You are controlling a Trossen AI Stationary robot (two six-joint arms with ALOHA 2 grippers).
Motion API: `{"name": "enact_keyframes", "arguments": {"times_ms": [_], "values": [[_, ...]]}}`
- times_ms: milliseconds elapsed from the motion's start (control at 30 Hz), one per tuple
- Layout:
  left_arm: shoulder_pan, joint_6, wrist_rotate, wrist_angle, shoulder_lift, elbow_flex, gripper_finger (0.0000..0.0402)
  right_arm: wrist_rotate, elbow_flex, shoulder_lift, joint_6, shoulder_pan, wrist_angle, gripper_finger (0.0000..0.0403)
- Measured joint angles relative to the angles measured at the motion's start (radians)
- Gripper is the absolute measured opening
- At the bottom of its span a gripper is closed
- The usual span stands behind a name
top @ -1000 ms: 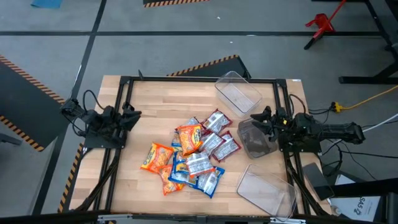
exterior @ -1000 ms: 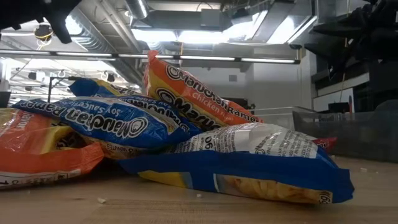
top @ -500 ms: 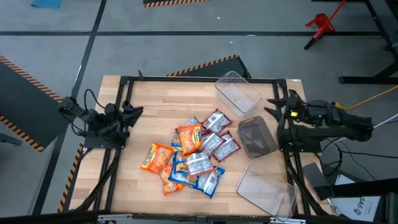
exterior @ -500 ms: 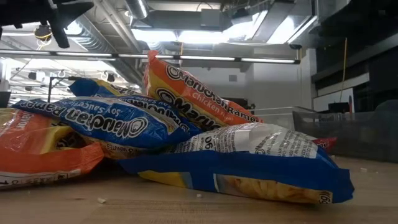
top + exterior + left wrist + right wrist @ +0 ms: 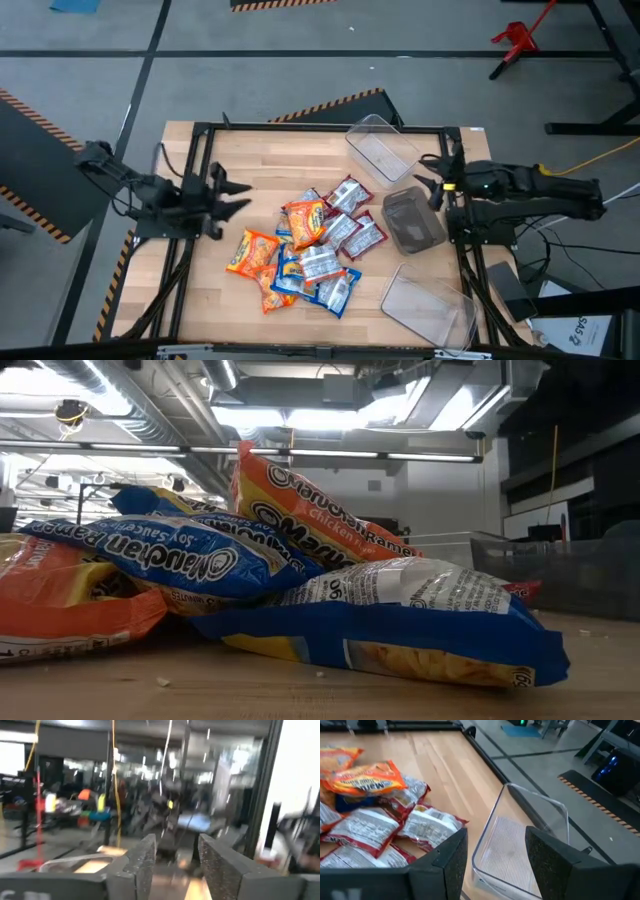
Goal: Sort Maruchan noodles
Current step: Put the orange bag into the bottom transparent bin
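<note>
**Noodle packets heaped mid-counter, both tools empty**

The Maruchan noodles (image 5: 305, 250) lie in one mixed heap of orange, blue and maroon packets at the middle of the wooden counter (image 5: 260, 170). The left tool (image 5: 232, 196) hangs near the heap's left side, fingers (image 5: 145, 862) parted and holding nothing. The right tool (image 5: 432, 175) sits at the right edge, between a clear tub (image 5: 382, 147) and a dark grey tub (image 5: 412, 220), fingers spread, also empty.

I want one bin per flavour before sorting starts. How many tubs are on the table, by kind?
Clear tubs: 2
Dark grey tub: 1
Total: 3
</note>
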Motion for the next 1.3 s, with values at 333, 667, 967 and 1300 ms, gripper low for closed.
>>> {"name": "enact_keyframes", "arguments": {"times_ms": [333,667,967,1300], "values": [[0.137,-0.648,-0.016,-0.894,0.306,0.335,0.0205,-0.049,0.000,0.076,0.061,0.000,0.000,0.0186],[0.220,-1.003,0.268,-1.165,0.372,0.343,0.0205,-0.087,0.000,0.115,0.091,0.000,0.000,0.0186],[0.183,-1.174,0.350,-1.320,0.428,0.343,0.0209,-0.088,0.000,0.136,0.117,0.000,-0.004,0.0186],[0.116,-1.311,0.437,-1.346,0.497,0.301,0.0217,-0.088,0.000,0.155,0.125,0.000,-0.012,0.0201]]}}
